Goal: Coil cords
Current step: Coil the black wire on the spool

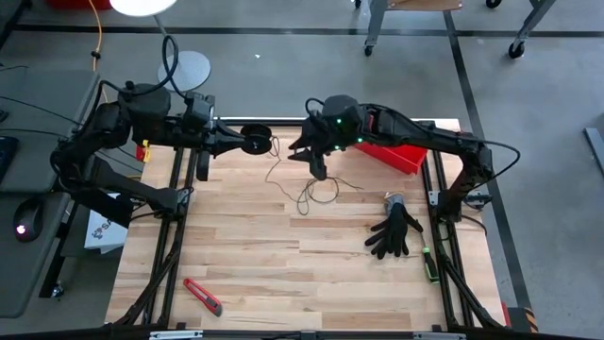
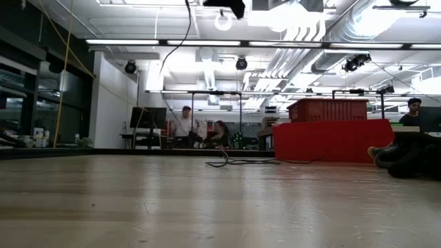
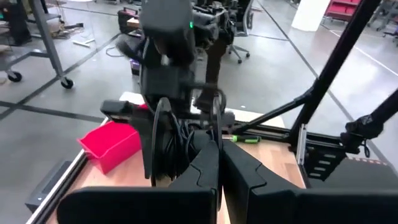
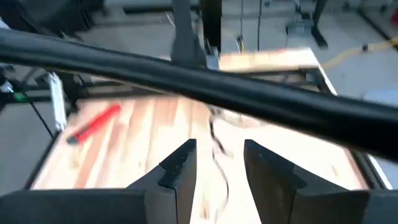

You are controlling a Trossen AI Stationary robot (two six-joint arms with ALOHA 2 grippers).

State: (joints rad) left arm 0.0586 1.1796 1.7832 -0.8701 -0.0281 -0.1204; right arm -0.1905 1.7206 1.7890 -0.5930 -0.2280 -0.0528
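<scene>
**Left gripper clamps spool; right gripper open above cord**

High view: left gripper (image 1: 247, 142) grasps the spool (image 1: 255, 138) high above the table (image 1: 283, 274). Right gripper (image 1: 319, 172) hovers, fingers parted, over the cord (image 1: 307, 194).

Low view: cord (image 2: 227, 162) lies near the red bin (image 2: 331, 138).

Right wrist view: cord (image 4: 219, 149) shows between 2 spread fingers (image 4: 180, 171).

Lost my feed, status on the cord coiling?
Left gripper shut on small round black spool. Right gripper open above loose thin dark cord on table. Nothing blocking.
</scene>
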